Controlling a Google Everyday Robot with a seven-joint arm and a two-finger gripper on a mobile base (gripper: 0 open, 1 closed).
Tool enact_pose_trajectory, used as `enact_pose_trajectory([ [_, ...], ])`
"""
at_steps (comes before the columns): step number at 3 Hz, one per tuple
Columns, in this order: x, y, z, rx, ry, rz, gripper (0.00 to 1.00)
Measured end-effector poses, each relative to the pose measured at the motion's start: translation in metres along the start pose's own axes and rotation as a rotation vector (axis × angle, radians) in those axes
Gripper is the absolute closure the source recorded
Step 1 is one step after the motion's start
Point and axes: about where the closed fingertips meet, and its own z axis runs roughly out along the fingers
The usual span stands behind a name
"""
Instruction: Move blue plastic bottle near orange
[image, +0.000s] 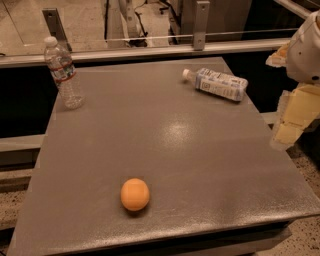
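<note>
Over grey table (165, 150), bring gripper (292, 117), hanging off its right edge with jaws fully open, left and back to blue bottle (220, 84) lying sideways, clamp across label, then set beside orange (135, 194), well left and nearer.

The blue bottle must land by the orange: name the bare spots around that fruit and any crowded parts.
Bare table rings the orange on all sides, widest toward the lying blue plastic bottle. Nothing crowds; the water bottle stands far-left, the gripper hangs off the right edge.
</note>
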Motion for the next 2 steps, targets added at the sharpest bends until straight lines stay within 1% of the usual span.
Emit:
enact_pose_trajectory([
  [1,0.000,0.000,0.000,0.000,0.000,0.000,0.00],
  [2,-0.002,-0.019,0.008,0.029,-0.038,0.003,0.00],
])
